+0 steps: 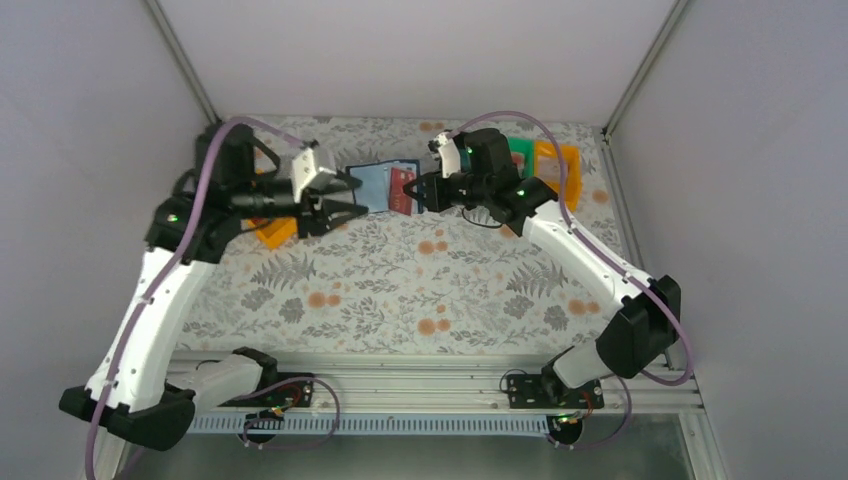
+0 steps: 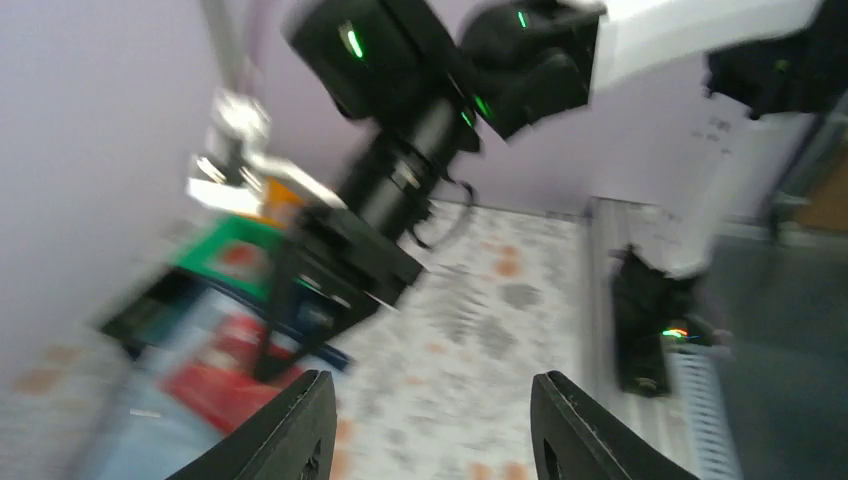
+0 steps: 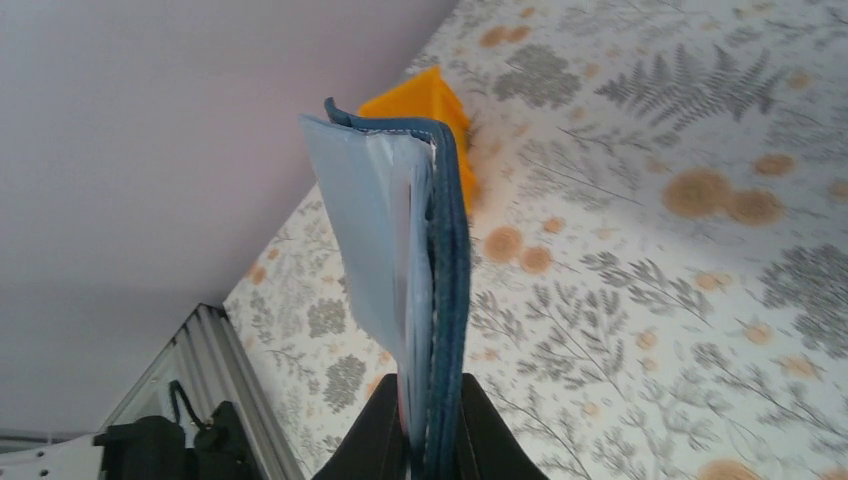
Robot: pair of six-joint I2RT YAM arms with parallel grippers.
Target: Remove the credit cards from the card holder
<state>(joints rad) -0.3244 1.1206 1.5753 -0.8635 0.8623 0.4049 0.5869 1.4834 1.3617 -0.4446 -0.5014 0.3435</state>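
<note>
The table [image 1: 420, 280], covered in a cloth printed with grey ferns and orange flowers, carries a small orange plastic bin [image 1: 275, 232] at its left. At the far right a green plastic bin [image 1: 522, 152] stands beside, seemingly touching, another orange plastic bin [image 1: 560, 165].

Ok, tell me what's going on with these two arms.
The right pincer is shut on one edge of the navy card holder, holding it opened above the floral table near the back. A red credit card shows in its slots, not yet pulled out. The left pincer is open and holds nothing, poised just left of the holder, apparently to draw a card out.
</note>
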